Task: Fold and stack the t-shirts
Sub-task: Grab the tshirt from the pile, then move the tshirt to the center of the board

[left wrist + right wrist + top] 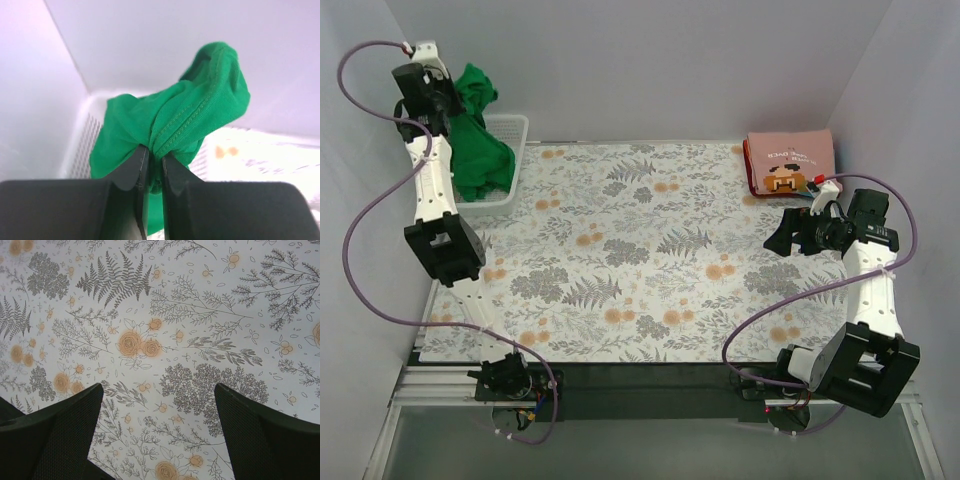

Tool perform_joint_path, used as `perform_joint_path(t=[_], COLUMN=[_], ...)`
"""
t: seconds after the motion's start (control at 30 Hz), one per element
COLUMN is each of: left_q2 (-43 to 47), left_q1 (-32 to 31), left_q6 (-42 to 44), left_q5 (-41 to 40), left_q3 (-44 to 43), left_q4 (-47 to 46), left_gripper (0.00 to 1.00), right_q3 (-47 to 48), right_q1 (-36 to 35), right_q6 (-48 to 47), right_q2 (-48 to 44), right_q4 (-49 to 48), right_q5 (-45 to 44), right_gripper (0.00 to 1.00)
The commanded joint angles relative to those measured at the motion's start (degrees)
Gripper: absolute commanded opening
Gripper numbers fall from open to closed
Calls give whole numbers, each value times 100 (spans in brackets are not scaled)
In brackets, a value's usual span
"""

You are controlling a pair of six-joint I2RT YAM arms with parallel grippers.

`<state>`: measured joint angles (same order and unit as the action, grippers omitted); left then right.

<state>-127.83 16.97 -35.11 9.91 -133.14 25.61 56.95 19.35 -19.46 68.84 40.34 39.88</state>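
My left gripper [455,95] is raised at the far left, shut on a bunched fold of the bright green t-shirt [475,140], which hangs down into the white mesh basket [510,160]. In the left wrist view the green t-shirt [175,120] is pinched between my left gripper's [154,152] black fingers. A folded dusty-pink t-shirt [790,162] with a brown pixel graphic lies at the far right of the table. My right gripper [782,232] is open and empty just in front of it, above the floral cloth; in the right wrist view my right gripper [157,405] holds nothing. No teal t-shirt shows.
The table carries a floral patterned cloth [640,250]. White walls close in the left, back and right sides. The basket stands against the far left wall. A purple cable [370,215] loops along the left arm, and another curves by the right arm's base.
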Motion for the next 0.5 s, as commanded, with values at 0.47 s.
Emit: perform_joint_path(t=[0.47], left_q2=[2693], left_q1=[-1818], left_q6=[-1260], left_q5=[1451], left_q3=[-327], left_q4=[-601], left_gripper=[0], right_q3=[-219], right_q1=[-19], right_q6=[65], right_q2=[-573], right_q4=[-70], right_q5=[231], right_gripper=[98])
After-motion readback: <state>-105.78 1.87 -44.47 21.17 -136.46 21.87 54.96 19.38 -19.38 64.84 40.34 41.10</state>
